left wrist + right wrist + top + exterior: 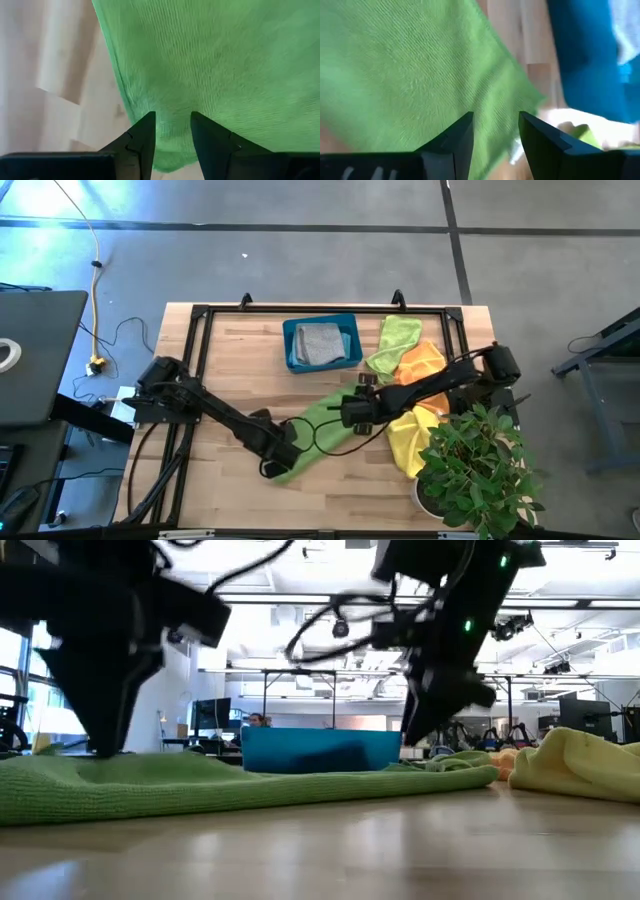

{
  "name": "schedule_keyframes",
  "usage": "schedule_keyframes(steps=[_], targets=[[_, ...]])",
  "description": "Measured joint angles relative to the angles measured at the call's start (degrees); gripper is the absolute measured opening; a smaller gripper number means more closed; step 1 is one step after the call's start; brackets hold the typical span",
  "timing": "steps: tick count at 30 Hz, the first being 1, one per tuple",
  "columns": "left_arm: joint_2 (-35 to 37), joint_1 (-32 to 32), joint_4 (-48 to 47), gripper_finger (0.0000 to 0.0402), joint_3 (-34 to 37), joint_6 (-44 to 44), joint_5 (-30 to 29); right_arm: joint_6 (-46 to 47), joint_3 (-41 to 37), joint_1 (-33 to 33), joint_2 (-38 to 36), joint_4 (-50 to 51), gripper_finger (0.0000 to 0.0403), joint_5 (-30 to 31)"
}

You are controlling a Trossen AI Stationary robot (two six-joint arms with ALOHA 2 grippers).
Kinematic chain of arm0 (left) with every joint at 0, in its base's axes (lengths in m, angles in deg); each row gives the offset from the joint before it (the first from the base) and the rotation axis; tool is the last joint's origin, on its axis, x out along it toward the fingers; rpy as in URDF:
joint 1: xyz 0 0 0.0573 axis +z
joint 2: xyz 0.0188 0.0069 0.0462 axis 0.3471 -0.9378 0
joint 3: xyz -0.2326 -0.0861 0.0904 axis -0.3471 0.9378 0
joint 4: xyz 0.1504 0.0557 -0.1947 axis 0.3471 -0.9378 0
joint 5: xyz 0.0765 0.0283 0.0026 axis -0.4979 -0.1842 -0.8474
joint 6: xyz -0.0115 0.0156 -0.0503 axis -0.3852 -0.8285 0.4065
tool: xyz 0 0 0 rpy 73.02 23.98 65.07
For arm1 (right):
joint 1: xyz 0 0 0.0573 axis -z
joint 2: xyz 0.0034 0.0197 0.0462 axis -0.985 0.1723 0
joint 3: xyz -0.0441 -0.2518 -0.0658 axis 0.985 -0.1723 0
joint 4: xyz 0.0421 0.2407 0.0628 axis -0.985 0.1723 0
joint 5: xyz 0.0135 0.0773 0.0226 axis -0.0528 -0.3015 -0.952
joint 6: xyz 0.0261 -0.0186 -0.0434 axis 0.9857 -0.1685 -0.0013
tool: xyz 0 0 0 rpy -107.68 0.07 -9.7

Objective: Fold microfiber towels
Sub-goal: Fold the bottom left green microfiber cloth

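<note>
A lime green towel [322,428] lies spread flat on the table, running slantwise from the near middle toward the far right; it also shows in the low view [200,785]. My left gripper [283,452] is open, pointing down over the towel's near-left end [165,155]. My right gripper [352,412] is open, pointing down over the towel's far-right end [520,85]. A grey towel [318,343] lies in the teal bin [290,350]. Another lime green towel [396,338], an orange one [422,363] and a yellow one [408,438] lie heaped at the right. My left gripper points down with its open fingertips [145,127] low over the green towel just inside its near-left corner; in the low view it reaches the cloth [100,752], but I cannot tell whether it touches. My right gripper stands open over the far-right edge; I cannot tell whether it touches.
A leafy potted plant [478,470] stands at the near right corner, close to the right arm. The teal bin stands at the far middle, just beyond the right gripper [585,60]. Bare wood [230,370] lies to the left of the towel.
</note>
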Motion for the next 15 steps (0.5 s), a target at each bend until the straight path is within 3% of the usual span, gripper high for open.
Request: schedule_keyframes(steps=[3, 7, 15], targets=[[0.2, -0.4, -1.0, 0.0115, -2.7, -2.1, -1.5, 1.1, -0.2, -0.1, -4.0, 3.3, 0.0149, -1.0], [0.2, -1.6, -1.3, 0.0115, -4.6, -5.1, -1.6, 5.9, -7.0, 0.0, -11.5, 2.6, 0.0149, -2.2], [-0.1, -2.5, 4.4, 0.0115, -1.7, -7.1, -1.0, 25.1, -23.9, 0.4, -23.1, -17.4, 0.0149, -6.4]])
